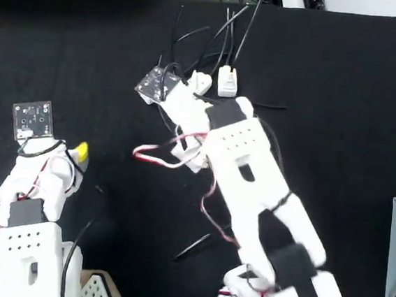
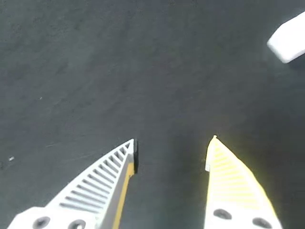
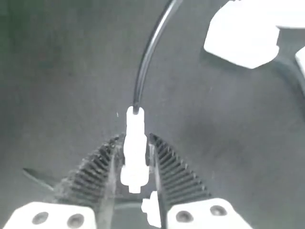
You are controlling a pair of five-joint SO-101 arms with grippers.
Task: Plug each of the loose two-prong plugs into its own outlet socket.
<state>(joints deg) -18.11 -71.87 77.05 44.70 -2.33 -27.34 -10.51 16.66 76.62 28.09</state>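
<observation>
Right gripper is shown clamped on a white two-prong plug, whose long axis is aligned with the fingers and whose black cord is trailed ahead, the white outlet socket lying near, off-axis; left gripper is held open and empty, well apart.

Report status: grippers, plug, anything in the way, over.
Left gripper open over black table. Right gripper shut on white plug, cord trailing ahead. White blocks beyond, plug not yet in. Loose black cables crowd them.
</observation>
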